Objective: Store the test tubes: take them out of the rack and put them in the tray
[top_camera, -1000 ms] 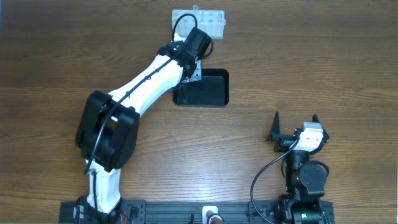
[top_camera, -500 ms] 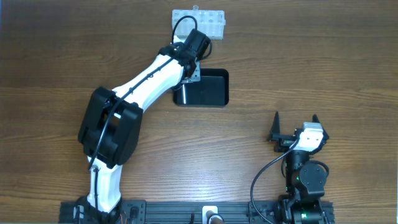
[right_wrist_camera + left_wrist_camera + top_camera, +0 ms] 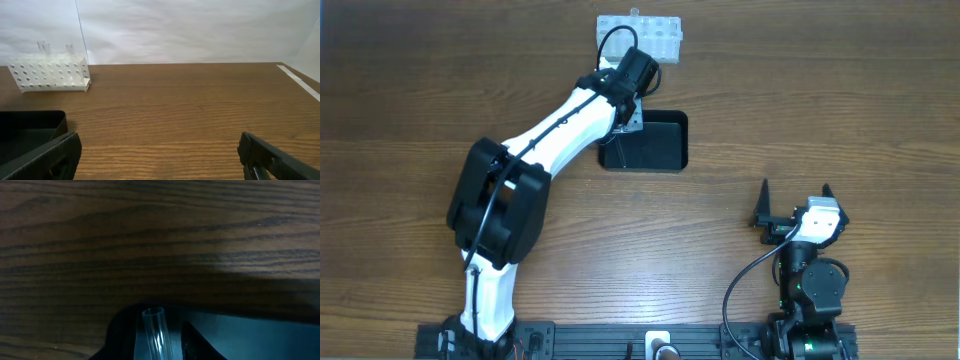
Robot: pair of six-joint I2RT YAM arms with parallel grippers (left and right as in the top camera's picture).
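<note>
- The left arm reaches from its base up the top view to the black tray, and the left gripper point(image 3: 628, 122) sits at the tray's upper left corner.
- In the left wrist view a clear test tube point(image 3: 154, 332) juts out from between that gripper's fingers. The gripper is opening around the tube, though the fingers themselves are mostly hidden in shadow.
- The tube's open end points away from the wrist camera. It lies over the rounded corner of the black tray point(image 3: 665, 150), just inside the rim, and whether it touches the tray floor cannot be told.
- The tray lies on the wooden table point(image 3: 840, 80) near the middle of the top view. Its visible floor is bare.
- The white perforated rack point(image 3: 640, 38) stands just beyond the tray, at the table's far edge, apart from the tray and a little past the left arm's wrist.
- In the right wrist view a few clear tubes point(image 3: 70, 49) stand upright in the rack, their tops showing above its upper face. The exact count is hard to tell.
- The right arm is folded close to its base at the lower right of the top view, well apart from the tray and the rack.
- The right gripper point(image 3: 795, 190) is spread wide, with nothing between its two dark fingers, and it is aimed across the table towards the rack and the tray.
- Behind the table, a plain white backdrop point(image 3: 200, 30) rises past the rack.
</note>
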